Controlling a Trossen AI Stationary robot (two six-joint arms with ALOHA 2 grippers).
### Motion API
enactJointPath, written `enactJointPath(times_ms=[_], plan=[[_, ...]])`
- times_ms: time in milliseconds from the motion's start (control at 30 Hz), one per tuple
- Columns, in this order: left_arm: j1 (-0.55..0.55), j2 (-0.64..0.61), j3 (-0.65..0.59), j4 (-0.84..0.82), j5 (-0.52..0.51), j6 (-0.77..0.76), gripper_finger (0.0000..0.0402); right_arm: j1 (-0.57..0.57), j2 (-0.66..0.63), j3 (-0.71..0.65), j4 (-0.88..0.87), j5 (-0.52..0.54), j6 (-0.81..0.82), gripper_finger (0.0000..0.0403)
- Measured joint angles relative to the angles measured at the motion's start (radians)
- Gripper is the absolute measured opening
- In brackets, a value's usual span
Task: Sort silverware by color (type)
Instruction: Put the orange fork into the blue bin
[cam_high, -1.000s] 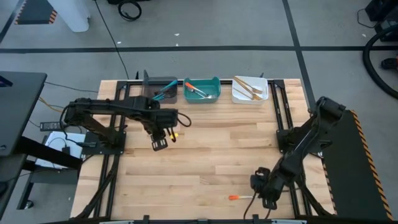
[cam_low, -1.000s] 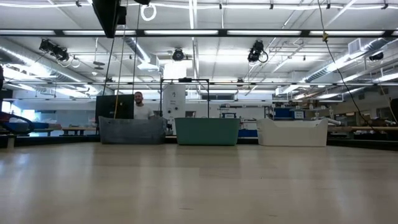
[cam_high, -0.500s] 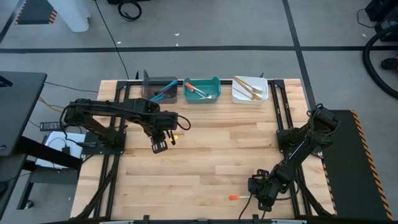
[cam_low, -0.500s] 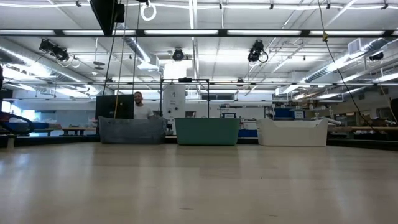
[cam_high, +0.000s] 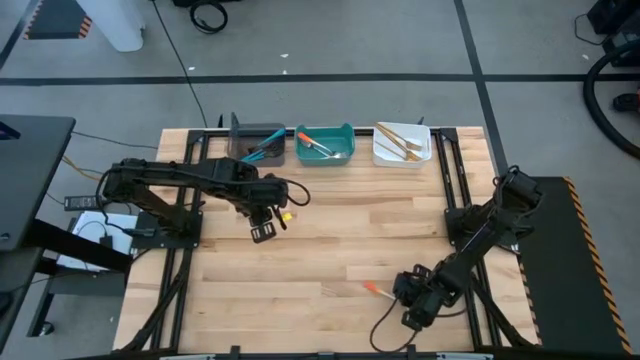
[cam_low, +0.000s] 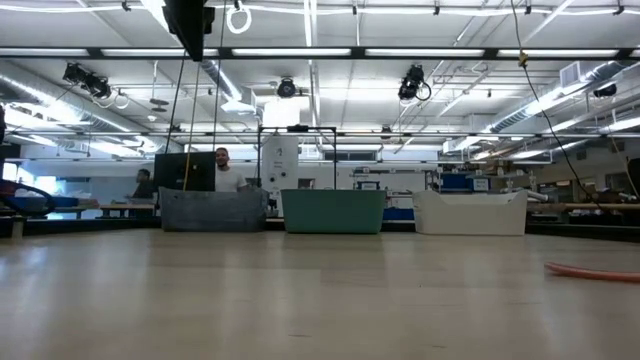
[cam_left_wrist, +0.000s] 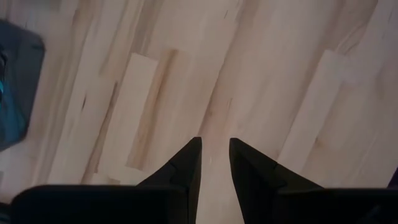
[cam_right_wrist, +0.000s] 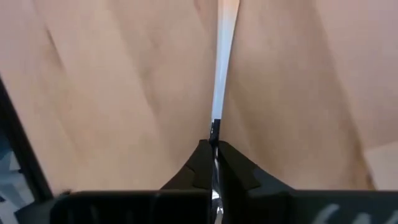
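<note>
Near table's front edge, right gripper (cam_high: 398, 291) clamping unmarked orange-handled fork (cam_high: 374, 289).

I work over a pale butcher-block wooden table (cam_high: 330, 250). Along its far edge sit a dark grey bin (cam_high: 258, 140), a teal plastic bin (cam_high: 326, 145) and a white tray (cam_high: 402, 143). People (cam_low: 222, 170) sit beyond.

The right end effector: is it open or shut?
Shut: the right end effector has its fingertips pinched onto a fork.
</note>
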Motion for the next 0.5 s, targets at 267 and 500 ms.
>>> enactJointPath(times_ms=[267, 500], plan=[[0.061, 0.000, 0.000, -0.002, -0.015, 0.010, 0.0091, -0.142, -0.119, -0.020, -0.058, 0.066, -0.167, 0.0005], [0.125, -0.025, -0.001, -0.012, -0.015, 0.077, 0.0091, -0.417, -0.309, -0.014, -0.038, 0.190, -0.372, 0.0000]])
